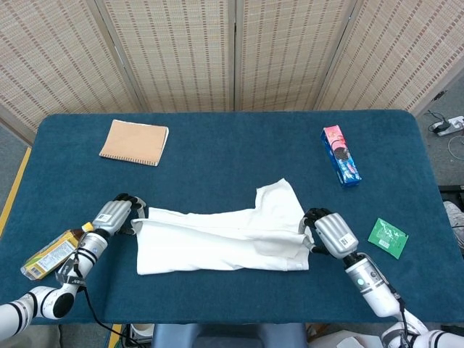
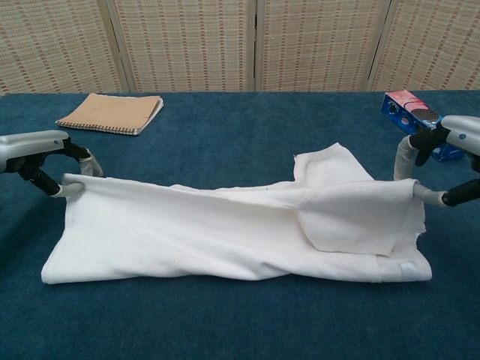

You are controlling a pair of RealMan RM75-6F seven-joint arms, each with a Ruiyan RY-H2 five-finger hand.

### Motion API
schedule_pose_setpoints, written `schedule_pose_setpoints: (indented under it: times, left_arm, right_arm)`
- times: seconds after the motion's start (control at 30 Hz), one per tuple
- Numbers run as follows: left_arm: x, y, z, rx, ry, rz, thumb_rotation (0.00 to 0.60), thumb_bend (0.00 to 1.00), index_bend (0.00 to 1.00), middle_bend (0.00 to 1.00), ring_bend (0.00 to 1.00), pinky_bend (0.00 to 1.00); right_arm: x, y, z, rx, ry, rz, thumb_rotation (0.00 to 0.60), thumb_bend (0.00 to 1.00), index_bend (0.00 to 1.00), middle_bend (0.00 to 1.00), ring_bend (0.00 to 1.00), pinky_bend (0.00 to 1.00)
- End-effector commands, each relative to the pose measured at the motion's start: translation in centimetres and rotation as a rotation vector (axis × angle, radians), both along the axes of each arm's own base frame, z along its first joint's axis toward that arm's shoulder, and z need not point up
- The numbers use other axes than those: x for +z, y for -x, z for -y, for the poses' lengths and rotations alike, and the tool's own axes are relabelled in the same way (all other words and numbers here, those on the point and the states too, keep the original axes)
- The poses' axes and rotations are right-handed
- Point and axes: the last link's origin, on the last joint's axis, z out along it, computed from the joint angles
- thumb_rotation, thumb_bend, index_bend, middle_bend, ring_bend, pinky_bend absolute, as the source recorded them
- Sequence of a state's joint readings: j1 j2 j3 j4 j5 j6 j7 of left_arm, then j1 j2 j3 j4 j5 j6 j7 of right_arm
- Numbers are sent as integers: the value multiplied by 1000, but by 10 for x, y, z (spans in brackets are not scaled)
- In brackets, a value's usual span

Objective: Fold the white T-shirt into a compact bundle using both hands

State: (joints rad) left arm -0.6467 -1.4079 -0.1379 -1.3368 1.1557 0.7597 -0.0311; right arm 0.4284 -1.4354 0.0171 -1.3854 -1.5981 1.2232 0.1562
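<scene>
The white T-shirt [image 1: 221, 241] [image 2: 225, 232] lies folded lengthwise as a wide band on the blue table, with one sleeve sticking out toward the back right. My left hand [image 1: 114, 215] [image 2: 45, 154] pinches the shirt's upper layer at its left end. At the right end my right hand [image 1: 328, 233] [image 2: 439, 161] pinches the same layer. Both hands hold that edge just above the lower layer, near the band's far side.
A tan notebook [image 1: 134, 142] lies at the back left. A bottle [image 1: 54, 252] lies close beside my left forearm. A blue and pink snack box [image 1: 341, 155] [image 2: 416, 114] and a green packet [image 1: 388, 237] sit to the right. Woven screens stand behind the table [image 1: 217, 156].
</scene>
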Motion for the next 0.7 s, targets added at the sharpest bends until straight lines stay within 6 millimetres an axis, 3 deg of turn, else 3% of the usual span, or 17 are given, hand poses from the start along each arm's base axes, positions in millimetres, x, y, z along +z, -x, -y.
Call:
schedule_pose_setpoints:
  times: [0.03, 0.7]
  left_arm:
    - [-1, -2, -3, 0, 0, -5, 600, 464, 681, 260, 171, 67]
    - [-20, -9, -26, -4, 11, -70, 600, 463, 658, 255, 171, 66]
  right_arm:
    - [0, -2, 3, -1, -1, -4, 600, 664, 877, 476, 274, 319]
    - [0, -8, 13, -29, 13, -16, 600, 658, 876, 476, 266, 267]
